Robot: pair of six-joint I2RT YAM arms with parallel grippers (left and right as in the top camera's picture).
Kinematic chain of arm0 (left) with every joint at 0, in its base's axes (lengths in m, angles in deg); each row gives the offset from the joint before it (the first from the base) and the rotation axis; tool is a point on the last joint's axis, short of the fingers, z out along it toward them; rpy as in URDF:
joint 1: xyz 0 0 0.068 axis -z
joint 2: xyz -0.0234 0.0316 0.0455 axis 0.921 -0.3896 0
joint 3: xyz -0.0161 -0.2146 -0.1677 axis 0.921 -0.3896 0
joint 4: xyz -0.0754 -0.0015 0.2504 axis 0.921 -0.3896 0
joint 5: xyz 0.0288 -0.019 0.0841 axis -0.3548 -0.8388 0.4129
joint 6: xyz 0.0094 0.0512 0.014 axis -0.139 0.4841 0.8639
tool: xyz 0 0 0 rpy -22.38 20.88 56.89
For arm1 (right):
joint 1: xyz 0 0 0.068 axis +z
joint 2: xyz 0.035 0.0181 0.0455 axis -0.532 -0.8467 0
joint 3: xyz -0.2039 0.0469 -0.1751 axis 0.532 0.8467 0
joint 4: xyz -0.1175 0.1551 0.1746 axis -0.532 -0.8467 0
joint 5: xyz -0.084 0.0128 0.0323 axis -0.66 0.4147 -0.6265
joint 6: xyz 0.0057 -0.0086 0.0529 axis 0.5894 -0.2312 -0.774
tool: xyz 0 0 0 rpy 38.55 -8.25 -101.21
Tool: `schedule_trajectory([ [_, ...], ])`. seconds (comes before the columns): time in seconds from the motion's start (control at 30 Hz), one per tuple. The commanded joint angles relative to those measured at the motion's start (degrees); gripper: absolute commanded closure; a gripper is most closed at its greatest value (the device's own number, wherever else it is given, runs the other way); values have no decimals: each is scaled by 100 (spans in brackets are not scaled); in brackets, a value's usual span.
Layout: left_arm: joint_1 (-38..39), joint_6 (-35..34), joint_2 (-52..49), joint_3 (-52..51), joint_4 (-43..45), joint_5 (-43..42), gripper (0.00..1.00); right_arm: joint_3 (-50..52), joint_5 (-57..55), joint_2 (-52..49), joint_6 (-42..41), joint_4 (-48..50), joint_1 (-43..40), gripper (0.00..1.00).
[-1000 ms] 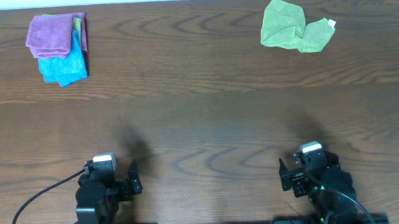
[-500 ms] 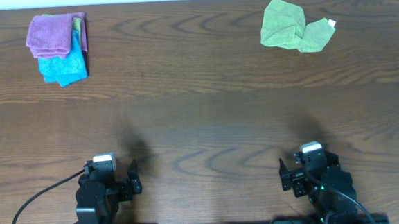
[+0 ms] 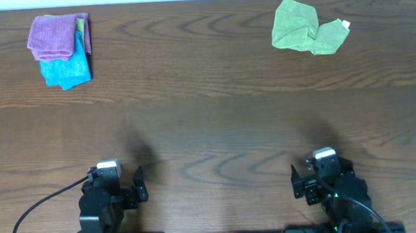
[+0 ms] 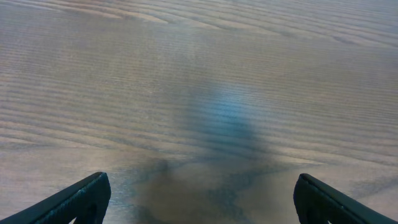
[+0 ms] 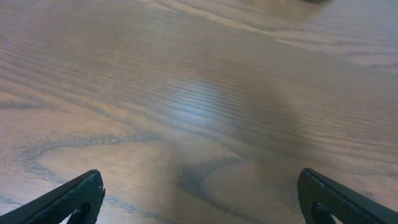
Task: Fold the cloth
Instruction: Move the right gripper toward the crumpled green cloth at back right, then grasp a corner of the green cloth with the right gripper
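Observation:
The cloth (image 3: 305, 27) is light yellow-green and lies crumpled at the far right of the table, a small white tag (image 3: 346, 25) at its right corner. Both arms sit at the near edge, far from it. My left gripper (image 3: 118, 178) is open; in the left wrist view its gripper (image 4: 202, 199) has only bare wood between the fingertips (image 4: 81, 198). My right gripper (image 3: 314, 169) is open too; the right wrist view shows its gripper (image 5: 202, 199) over bare wood, fingertips (image 5: 323, 198) wide apart.
A purple cloth (image 3: 55, 35) lies on a bright blue cloth (image 3: 67, 69) at the far left. The dark wooden table (image 3: 208, 124) runs the whole width. A black cable (image 3: 33, 210) loops by the left arm's base.

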Motion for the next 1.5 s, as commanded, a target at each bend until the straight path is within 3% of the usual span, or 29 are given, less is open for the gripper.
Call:
schedule_trajectory([
  [0.0,24,-24,37,-42,-50,103,5,70,-39,63,44,15,-52,1],
  [0.37,24,-24,37,-42,-50,103,5,70,-39,63,44,15,-52,1],
  [0.5,24,-24,37,-42,-50,103,5,72,-11,63,-42,887,-52,1],
  [0.57,24,-24,37,-42,-50,103,5,72,-24,63,-1115,1880,-52,1],
  [0.63,24,-24,37,-42,-50,103,5,72,-103,63,-2173,2236,-52,1],
  [0.77,24,-24,37,-42,-50,103,5,72,-1565,63,-3178,3056,-59,1],
  [0.83,24,-24,37,-42,-50,103,5,72,-2345,57,-4131,3550,-83,1],
  [0.97,24,-24,37,-42,-50,103,5,72,-2590,-214,-4105,4264,-234,1],
  [1.2,24,-24,37,-42,-50,103,4,-426,-1591,-3296,-4094,6253,-1054,1],
  [1.43,24,-24,37,-42,-50,103,5,-3344,1141,-7442,-3547,6220,-2096,1],
  [1.47,24,-24,37,-42,-50,103,5,-4157,1582,-8242,-3491,5912,-2151,1],
])
